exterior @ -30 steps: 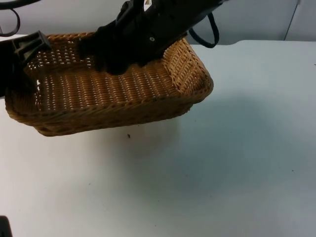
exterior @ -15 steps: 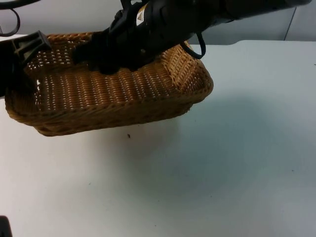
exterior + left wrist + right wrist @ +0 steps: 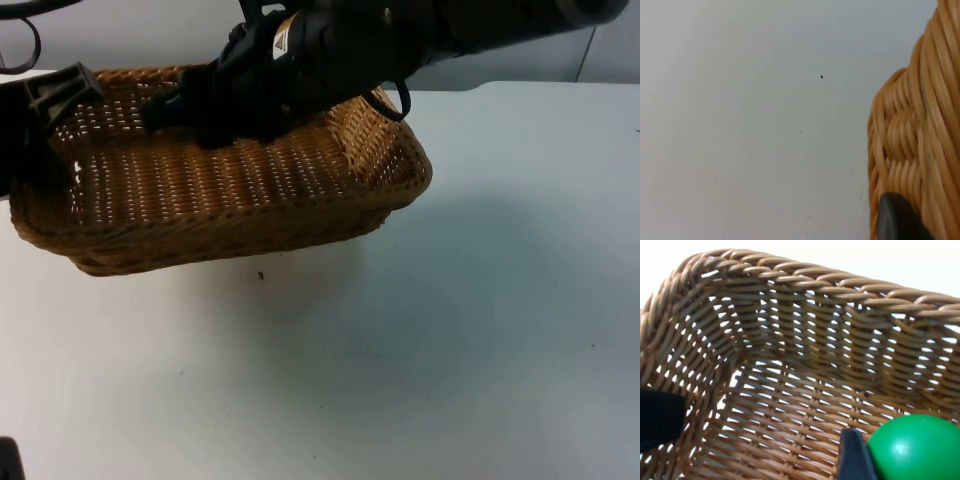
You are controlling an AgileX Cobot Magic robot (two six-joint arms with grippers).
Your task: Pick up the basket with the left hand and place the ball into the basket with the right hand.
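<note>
Top view, basket: the wicker basket (image 3: 220, 190) hangs clear of the white table (image 3: 480, 330), its shadow falling toward 5 o'clock beneath it, tilted so the 3 o'clock end sits higher.
Top view, left gripper: the left gripper (image 3: 45, 125) clamps the rim at the basket's 9 o'clock end, which is why the basket stays aloft with no other support.
Top view, right gripper: the right gripper (image 3: 185, 115) reaches in from 1 o'clock and sits over the basket's far interior, near the 12 o'clock wall; the arm hides the ball from this camera.
Top view, room: open table spreads from 3 to 6 o'clock; the partition wall (image 3: 150, 40) stands close behind at 12 o'clock, so I judge retreat is easiest back up toward 1 o'clock.
Left wrist view: woven rim (image 3: 915, 140) pressed against a black fingertip (image 3: 897, 220), closed on the wicker; bare table beyond.
Right wrist view: the green ball (image 3: 915, 447) lies against a black fingertip (image 3: 852, 455), held narrow around it, inside the basket walls (image 3: 805, 315) and above the woven floor.
Stage: the ball looks in place for release, not yet let go; I judge the low height will limit its bounce toward the rim.
</note>
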